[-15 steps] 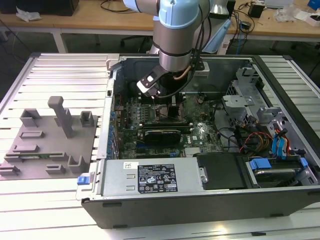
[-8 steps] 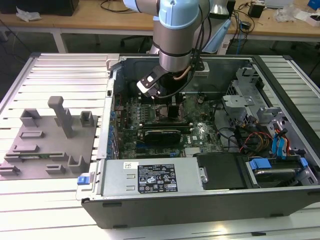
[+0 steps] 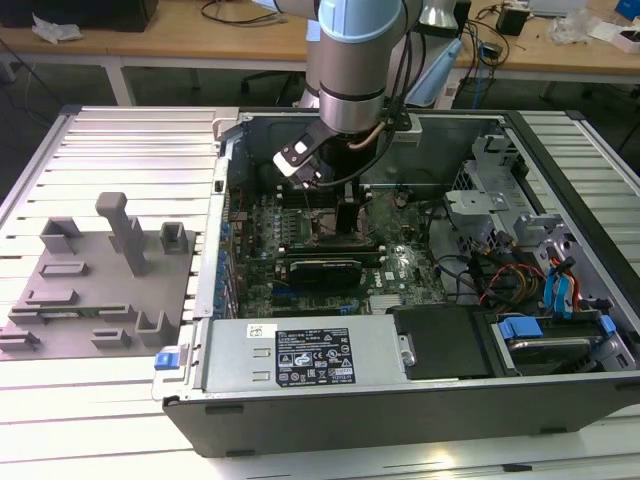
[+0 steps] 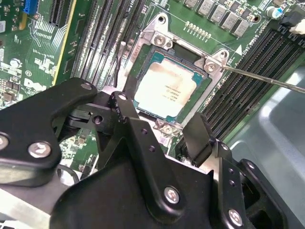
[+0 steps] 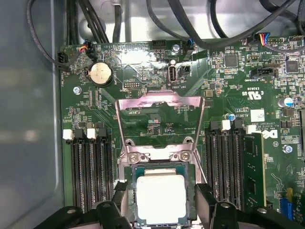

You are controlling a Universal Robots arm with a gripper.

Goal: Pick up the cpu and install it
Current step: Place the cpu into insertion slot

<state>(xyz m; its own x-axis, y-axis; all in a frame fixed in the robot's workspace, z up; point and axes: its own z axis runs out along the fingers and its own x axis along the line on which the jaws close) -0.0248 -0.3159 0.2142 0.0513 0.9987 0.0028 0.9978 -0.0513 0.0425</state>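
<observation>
Notably, first wrist view shows socket frame (image 5: 159,101) flipped open beside cpu (image 5: 159,199).

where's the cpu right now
The silvery square cpu lies in the metal-framed socket on the green motherboard, between the black memory slot banks, in both wrist views.

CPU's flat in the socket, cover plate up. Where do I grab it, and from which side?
I'd take the cpu by two opposite thin edges, straight down from above: it lies flat and recessed in the socket. Use the edges clear of the raised cover plate, where the open jaws flank it.
</observation>
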